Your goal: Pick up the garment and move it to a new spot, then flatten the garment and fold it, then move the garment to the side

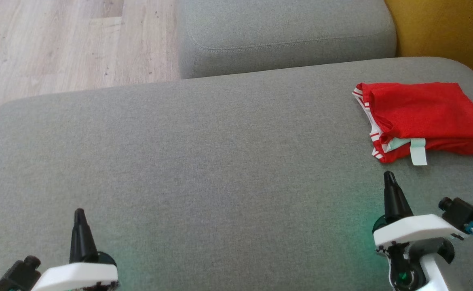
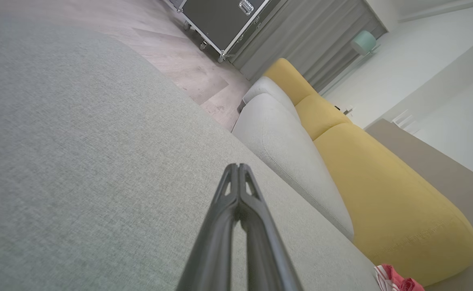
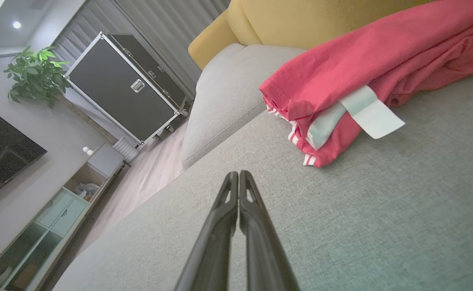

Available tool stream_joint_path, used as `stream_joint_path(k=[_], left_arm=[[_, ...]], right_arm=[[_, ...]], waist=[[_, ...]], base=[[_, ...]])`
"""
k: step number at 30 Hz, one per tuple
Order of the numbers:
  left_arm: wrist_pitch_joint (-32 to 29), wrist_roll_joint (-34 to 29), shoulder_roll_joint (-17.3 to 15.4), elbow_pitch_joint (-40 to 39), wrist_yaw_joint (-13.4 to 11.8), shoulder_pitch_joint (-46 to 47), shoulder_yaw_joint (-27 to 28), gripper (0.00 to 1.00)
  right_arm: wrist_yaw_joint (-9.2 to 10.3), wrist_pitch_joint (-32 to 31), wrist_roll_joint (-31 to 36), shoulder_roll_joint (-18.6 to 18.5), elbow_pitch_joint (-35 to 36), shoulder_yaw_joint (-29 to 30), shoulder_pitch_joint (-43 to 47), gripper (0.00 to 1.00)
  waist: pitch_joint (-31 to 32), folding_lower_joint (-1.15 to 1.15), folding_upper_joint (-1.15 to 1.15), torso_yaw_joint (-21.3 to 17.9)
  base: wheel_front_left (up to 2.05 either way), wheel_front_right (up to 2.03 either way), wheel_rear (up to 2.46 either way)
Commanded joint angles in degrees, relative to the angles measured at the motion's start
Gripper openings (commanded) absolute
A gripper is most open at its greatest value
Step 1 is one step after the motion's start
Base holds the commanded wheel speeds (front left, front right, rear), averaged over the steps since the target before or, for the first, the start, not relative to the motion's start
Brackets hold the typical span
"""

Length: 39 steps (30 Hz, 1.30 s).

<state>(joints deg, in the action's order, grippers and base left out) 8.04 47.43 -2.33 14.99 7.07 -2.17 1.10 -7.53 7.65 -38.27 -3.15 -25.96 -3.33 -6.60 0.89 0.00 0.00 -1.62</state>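
The grey seat cushion (image 1: 220,161) is the work surface and the reference for all positions below. Its woven fabric lies flat and smooth.

Beyond the cushion's far edge sits a second grey cushion (image 1: 285,36). A yellow backrest (image 1: 442,28) runs along the cushion's right side. Pale wooden floor (image 1: 58,44) borders its far left corner.

Arm pose:
- The left gripper (image 1: 79,212) is over the cushion's near left area, fingers pointing toward the far edge. In the left wrist view, the left gripper (image 2: 238,166) has its fingers pressed together along their tips, with nothing between them.
- The right gripper (image 1: 389,174) is over the cushion's near right area, pointing the same way. In the right wrist view, the right gripper (image 3: 238,173) also has its fingers pressed together on nothing.

The red garment (image 1: 426,115) lies folded on the cushion's far right corner, apart from both grippers. White-striped trim shows at its left edge. A pale label (image 1: 418,151) hangs out of its near edge onto the cushion.

View differences:
- The right wrist view gives the garment (image 3: 362,68) close up, with stacked layers and the label (image 3: 372,115). It adds a black flight case (image 3: 127,85), a potted plant (image 3: 34,74), a dark screen (image 3: 2,149) and a low cabinet (image 3: 46,218).
- The left wrist view catches a corner of the garment (image 2: 394,279) and grey curtains (image 2: 301,44).
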Motion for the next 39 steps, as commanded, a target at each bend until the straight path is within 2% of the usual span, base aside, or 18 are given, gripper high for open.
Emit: stream_joint_path(k=[1, 39], left_arm=[[-0.59, 1.65, -0.22, -1.6, 0.14, 3.33, 1.16, 0.0], [-7.02, 21.53, -0.37, -1.28, 0.27, 5.66, 3.13, 0.0]], right_arm=[[0.01, -0.48, -2.15, 0.03, 2.59, 0.15, -2.2, 0.0], [0.03, -6.79, -26.02, 0.14, 6.9, 4.63, -0.99, 0.0]], waist=[[-0.03, 0.0, 0.0, 0.04], [-0.51, 0.0, 0.0, 0.77]], base=[[0.0, 0.0, 0.0], [0.0, 0.0, 0.0]])
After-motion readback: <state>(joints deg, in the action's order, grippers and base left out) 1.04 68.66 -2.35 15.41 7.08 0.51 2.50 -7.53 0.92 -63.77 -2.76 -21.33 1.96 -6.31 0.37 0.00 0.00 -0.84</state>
